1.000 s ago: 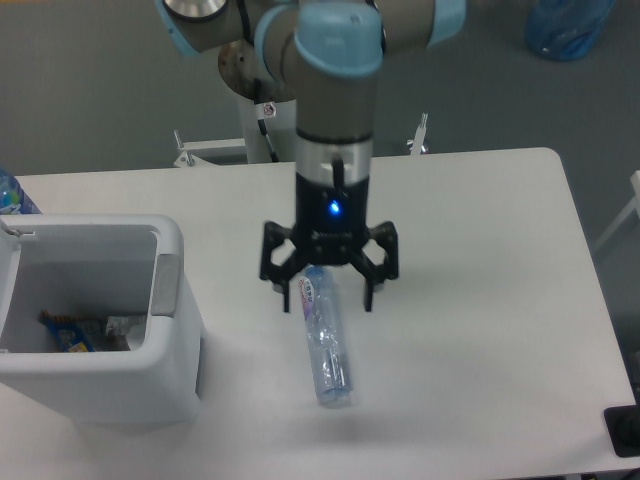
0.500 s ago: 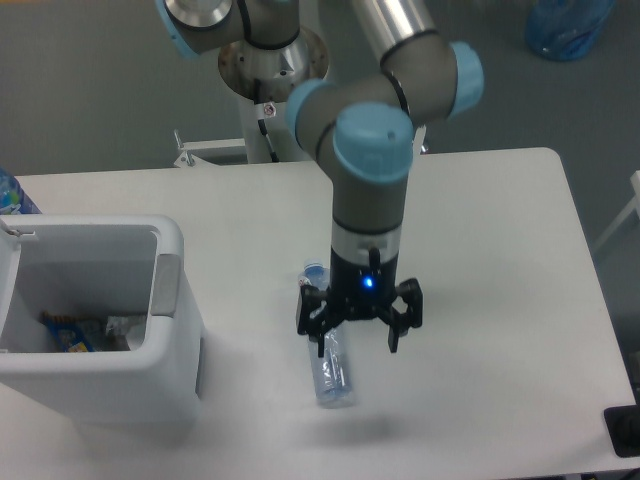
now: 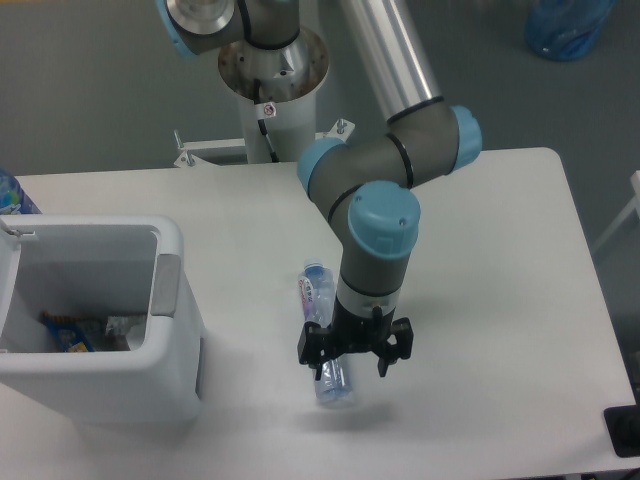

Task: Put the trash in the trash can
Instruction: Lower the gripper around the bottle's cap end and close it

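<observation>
Even, cool overhead light, nothing dim. My bench (image 3: 480,230) reads bright white, near washed out but not clipped. Soft faint shadow under my hand (image 3: 352,361) and a darker one on the right side of the bin (image 3: 120,385). Glossy highlight streak down my metal arm tube (image 3: 385,45). Whole frame slightly soft and grainy; bottle (image 3: 322,330) label unreadable.

You can't see the middle of the bottle (image 3: 318,294); the pincer (image 3: 353,362) and the wrist above it cover it, so whether the fingers touch it can't be told. The trash can (image 3: 172,300) is cut off by the left edge, and the scraps inside are too small to identify. The surface (image 3: 500,260) runs out of view at the bottom.
</observation>
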